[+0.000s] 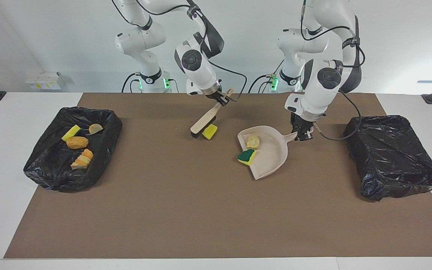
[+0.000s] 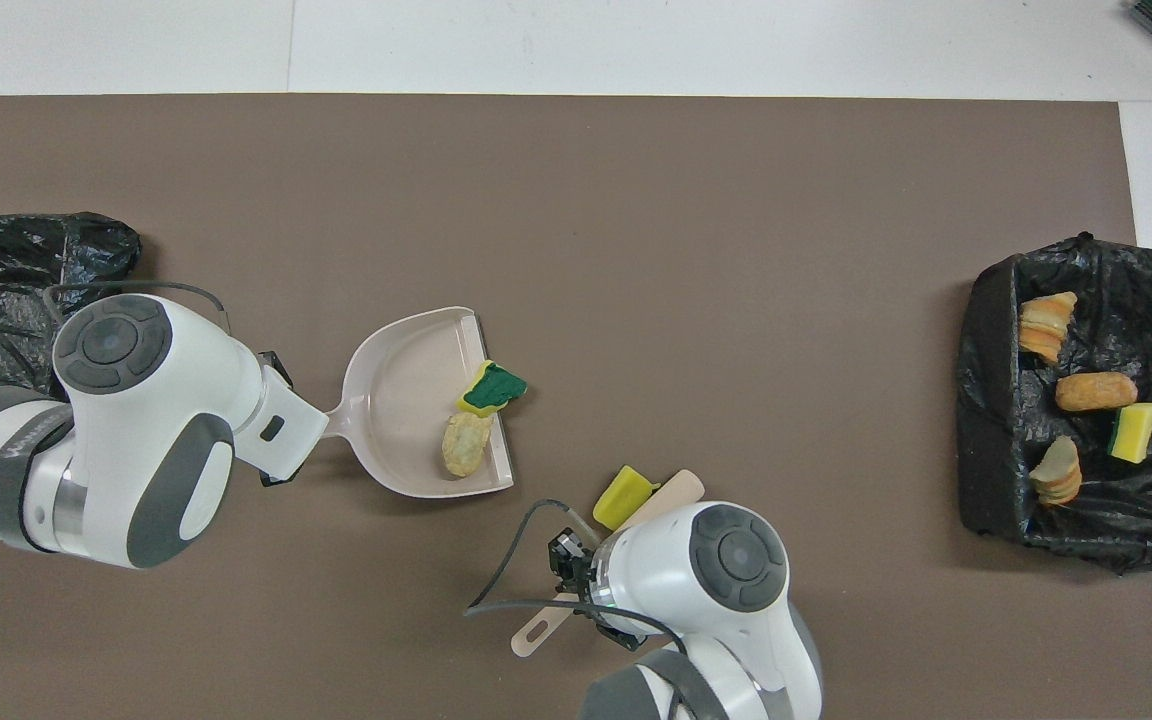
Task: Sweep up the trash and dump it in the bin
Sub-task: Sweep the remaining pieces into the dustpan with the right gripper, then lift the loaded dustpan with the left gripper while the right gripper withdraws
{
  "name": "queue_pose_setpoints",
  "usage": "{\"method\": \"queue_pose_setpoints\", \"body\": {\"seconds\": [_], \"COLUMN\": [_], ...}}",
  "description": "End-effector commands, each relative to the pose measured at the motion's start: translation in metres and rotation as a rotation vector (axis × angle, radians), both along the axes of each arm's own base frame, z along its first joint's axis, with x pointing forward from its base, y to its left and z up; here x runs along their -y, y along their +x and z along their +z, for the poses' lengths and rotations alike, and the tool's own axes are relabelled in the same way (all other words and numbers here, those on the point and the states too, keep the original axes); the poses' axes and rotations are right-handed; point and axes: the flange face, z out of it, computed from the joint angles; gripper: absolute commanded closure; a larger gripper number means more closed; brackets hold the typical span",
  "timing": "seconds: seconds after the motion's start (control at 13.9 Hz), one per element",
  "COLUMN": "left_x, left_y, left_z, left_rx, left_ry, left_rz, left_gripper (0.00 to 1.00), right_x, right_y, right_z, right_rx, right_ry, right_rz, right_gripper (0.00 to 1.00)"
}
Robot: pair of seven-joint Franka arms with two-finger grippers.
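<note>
My left gripper (image 1: 303, 133) is shut on the handle of the beige dustpan (image 1: 270, 155), which rests on the brown mat and also shows in the overhead view (image 2: 401, 400). A bread chunk (image 1: 253, 141) lies in the pan. A green-backed yellow sponge piece (image 1: 246, 156) lies across the pan's open lip. My right gripper (image 1: 222, 98) is shut on the handle of a wooden brush (image 1: 203, 124), held tilted with its bristles down on the mat. A plain yellow sponge piece (image 1: 210, 131) lies on the mat against the brush head, between brush and dustpan.
A black-bag-lined bin (image 1: 43, 165) at the right arm's end holds a yellow sponge (image 1: 71, 132) and several bread pieces (image 1: 77, 142). A second black-lined bin (image 1: 392, 157) stands at the left arm's end, beside the dustpan handle.
</note>
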Motion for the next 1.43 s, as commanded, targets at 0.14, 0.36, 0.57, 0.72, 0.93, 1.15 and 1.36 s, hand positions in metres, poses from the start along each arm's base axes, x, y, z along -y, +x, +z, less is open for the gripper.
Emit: {"method": "queue_pose_setpoints", "body": {"seconds": [0.14, 0.36, 0.57, 0.72, 0.93, 1.15, 1.36], "left_x": [0.021, 0.021, 0.022, 0.022, 0.022, 0.018, 0.007], "left_y": [-0.037, -0.038, -0.039, -0.039, -0.039, -0.036, -0.030], "left_z": [-0.002, -0.003, -0.004, -0.004, -0.004, -0.003, -0.003], "left_rx": [0.078, 0.077, 0.075, 0.075, 0.076, 0.083, 0.081], "left_ry": [-0.006, -0.005, -0.005, -0.004, -0.004, -0.007, -0.020], "left_rz": [-0.094, -0.092, -0.092, -0.089, -0.081, -0.065, 0.002], "left_gripper": [1.00, 1.00, 1.00, 1.00, 1.00, 1.00, 1.00], "right_x": [-0.004, -0.003, -0.012, -0.018, -0.052, -0.080, -0.072], "right_y": [0.043, 0.068, 0.055, 0.048, 0.037, 0.030, 0.034], "right_z": [-0.011, -0.001, 0.002, 0.004, 0.021, 0.040, 0.067], "right_rx": [0.066, 0.093, 0.164, 0.188, 0.220, 0.229, 0.232], "right_ry": [0.042, 0.114, 0.195, 0.239, 0.324, 0.333, 0.342], "right_rz": [0.144, 0.395, 0.707, 0.842, 0.805, 0.715, 0.697], "right_gripper": [1.00, 1.00, 1.00, 1.00, 1.00, 1.00, 1.00]}}
